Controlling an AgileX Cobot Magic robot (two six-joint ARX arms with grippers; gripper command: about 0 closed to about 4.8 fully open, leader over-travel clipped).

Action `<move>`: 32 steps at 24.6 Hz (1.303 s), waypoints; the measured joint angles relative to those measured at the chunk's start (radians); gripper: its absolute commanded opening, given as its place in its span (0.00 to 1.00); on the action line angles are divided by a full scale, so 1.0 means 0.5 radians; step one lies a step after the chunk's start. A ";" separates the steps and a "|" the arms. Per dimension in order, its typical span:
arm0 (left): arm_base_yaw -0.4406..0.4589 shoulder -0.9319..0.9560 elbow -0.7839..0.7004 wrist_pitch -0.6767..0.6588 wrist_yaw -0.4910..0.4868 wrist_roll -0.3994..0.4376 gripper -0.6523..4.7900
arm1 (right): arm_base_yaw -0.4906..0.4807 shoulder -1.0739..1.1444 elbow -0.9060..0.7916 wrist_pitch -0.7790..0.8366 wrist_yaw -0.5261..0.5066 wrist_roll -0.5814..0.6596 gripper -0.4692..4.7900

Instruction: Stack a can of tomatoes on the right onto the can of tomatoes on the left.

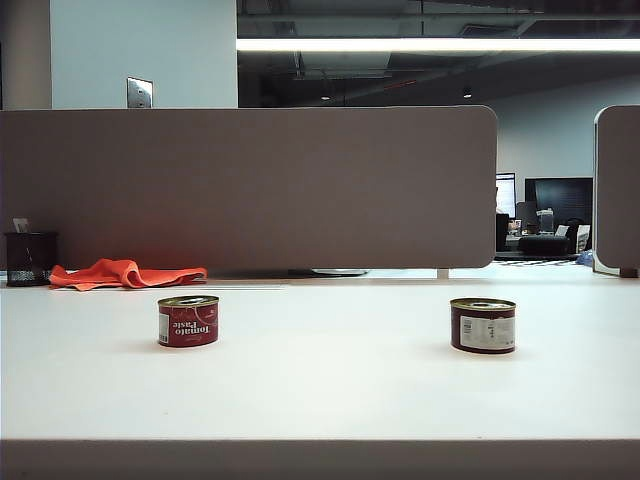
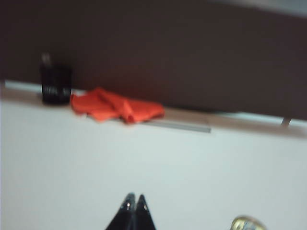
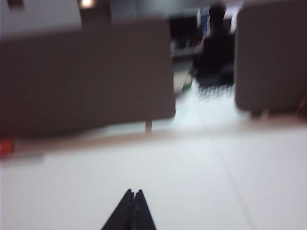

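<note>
Right tomato can sits upright on the tabletop at 3 o'clock, left tomato can at 9, well apart. Probably rigid, smooth, weighty; grip mid-wall across the label. Left claw and right claw pinched closed, empty, held back off both.

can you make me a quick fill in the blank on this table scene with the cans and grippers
1. The left can and the right can both stand ___ on the white table.
2. The cloth lying near the divider is ___ in colour.
3. The left gripper and the right gripper both have their jaws ___.
4. The number of cans stacked on another can is ___.

Missing words: upright; orange; shut; zero
</note>
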 measured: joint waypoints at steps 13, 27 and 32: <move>0.000 0.696 0.768 -0.110 0.168 -0.105 0.11 | 0.011 0.685 0.990 -0.180 0.045 -0.186 0.08; -0.356 1.458 1.445 -0.604 0.169 0.450 0.18 | 0.449 1.749 1.451 -0.661 -0.146 -0.192 0.09; -0.361 1.554 1.492 -0.690 0.297 0.385 0.43 | 0.633 1.995 1.470 -0.806 -0.056 -0.271 0.58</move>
